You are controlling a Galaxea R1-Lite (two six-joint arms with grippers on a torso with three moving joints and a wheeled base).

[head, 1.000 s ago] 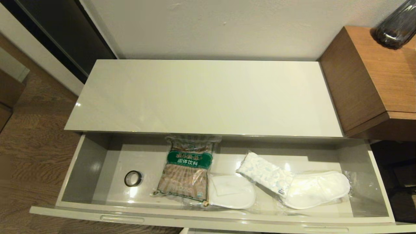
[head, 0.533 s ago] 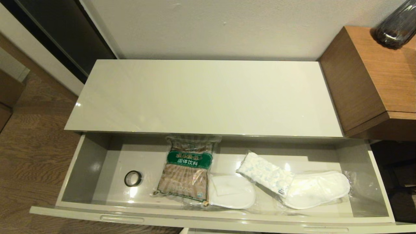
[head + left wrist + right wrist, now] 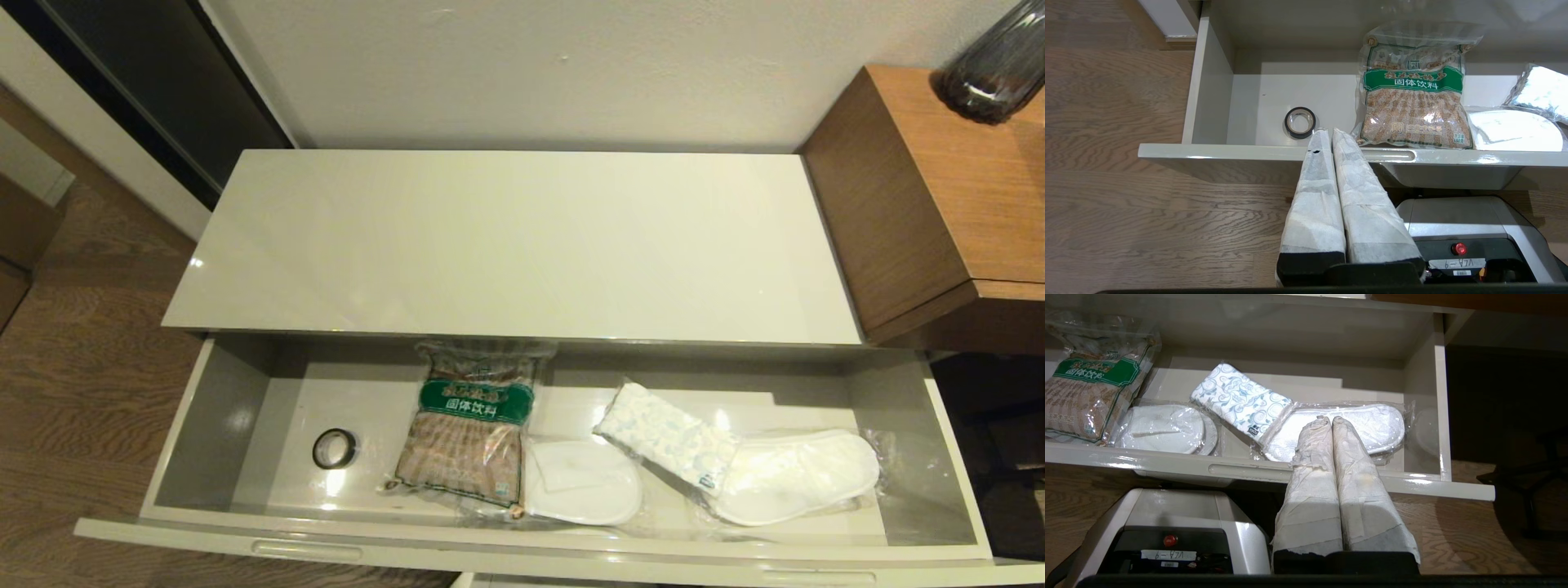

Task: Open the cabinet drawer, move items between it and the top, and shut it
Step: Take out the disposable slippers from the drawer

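Warm indoor light, glossy glare.

So the cabinet drawer (image 3: 204,425) is pulled out in front of the top (image 3: 506,245). Inside, the tape roll (image 3: 335,448) sits toward the left, the packet (image 3: 472,433) is mid-drawer, one slippers pack (image 3: 581,482) touches its right side, then the tissue pack (image 3: 668,437) leans over a second slippers pack (image 3: 804,474) further right. A wooden surface (image 3: 963,188) stands right of the top.
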